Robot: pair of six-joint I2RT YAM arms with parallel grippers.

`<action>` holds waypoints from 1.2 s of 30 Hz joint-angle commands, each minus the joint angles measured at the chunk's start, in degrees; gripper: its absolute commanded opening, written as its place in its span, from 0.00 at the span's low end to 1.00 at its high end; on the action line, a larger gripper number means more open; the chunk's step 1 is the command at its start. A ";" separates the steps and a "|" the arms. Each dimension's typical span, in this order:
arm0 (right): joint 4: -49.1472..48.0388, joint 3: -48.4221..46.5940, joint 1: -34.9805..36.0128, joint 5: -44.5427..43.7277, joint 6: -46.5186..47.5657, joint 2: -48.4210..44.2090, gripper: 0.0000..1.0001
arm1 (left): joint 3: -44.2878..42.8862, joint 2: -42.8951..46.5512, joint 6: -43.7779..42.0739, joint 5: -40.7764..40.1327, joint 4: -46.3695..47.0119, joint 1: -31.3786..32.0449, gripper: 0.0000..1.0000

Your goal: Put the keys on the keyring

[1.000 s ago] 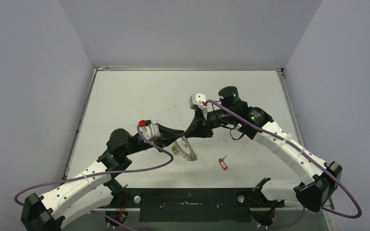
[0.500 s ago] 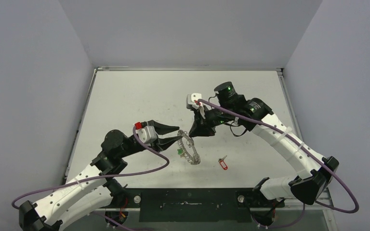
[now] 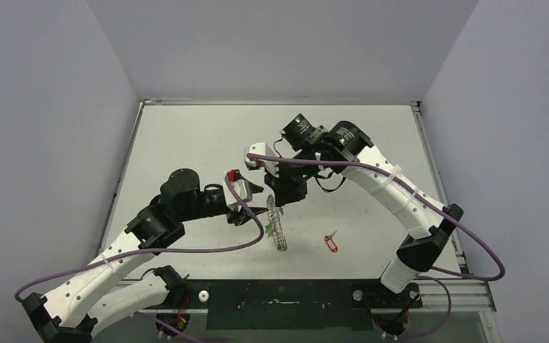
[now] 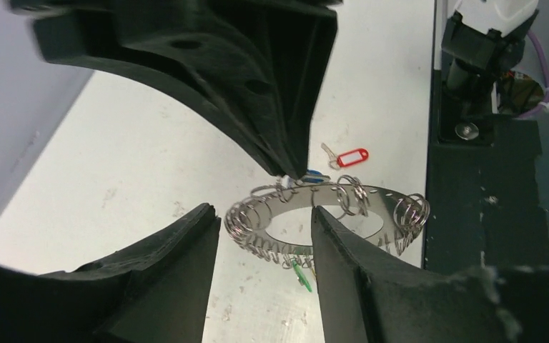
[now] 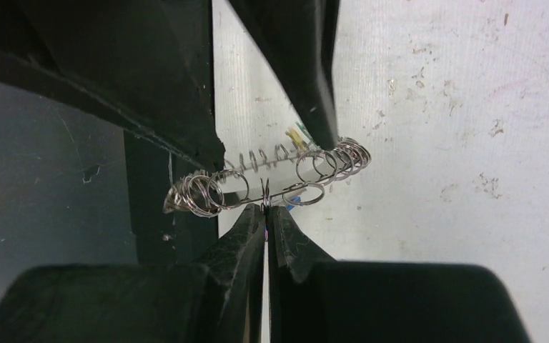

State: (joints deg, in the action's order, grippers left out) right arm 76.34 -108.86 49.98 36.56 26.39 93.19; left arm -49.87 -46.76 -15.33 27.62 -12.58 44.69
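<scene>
Left wrist: flat, wire-looped metal keyring (image 4: pixel 314 200)

No text, brand, number or sign legible in any view. Red key tag (image 4: pixel 351 156) on the table: pale label window, too small to tell whether anything is written there. Green tag (image 4: pixel 299 274): mostly hidden under the ring, no lettering made out.

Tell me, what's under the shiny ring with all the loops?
In the left wrist view a green tag hangs below the keyring, with white table behind it. A finger of the left gripper covers part of the ring's underside, so anything else hanging there is hidden.
</scene>
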 commanded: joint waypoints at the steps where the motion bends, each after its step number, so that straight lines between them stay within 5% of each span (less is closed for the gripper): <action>1: 6.53 -8.54 0.83 -2.32 -2.02 2.83 0.00 | -2.50 -1.66 -1.57 4.30 -3.11 0.05 0.47; 21: 5.37 -9.70 2.77 -1.45 -3.63 4.41 0.00 | -1.84 -7.67 -0.88 10.72 3.55 0.05 0.01; 24: 5.32 -9.56 2.78 -1.74 -3.46 4.46 0.00 | -1.59 -8.04 -0.53 10.96 5.17 0.08 0.01; 30: 5.49 -9.35 2.76 -2.32 -3.20 4.62 0.00 | -0.37 -8.27 1.36 12.02 9.53 0.21 0.18; 36: 5.47 -9.53 2.81 -2.58 -3.28 4.72 0.00 | -0.57 -9.05 1.45 13.78 9.05 0.22 0.00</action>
State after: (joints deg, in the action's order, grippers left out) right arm 84.64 -116.38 52.21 33.28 23.20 98.26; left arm -49.58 -55.33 -15.09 38.48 -8.69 44.64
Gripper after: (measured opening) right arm 0.034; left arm 0.053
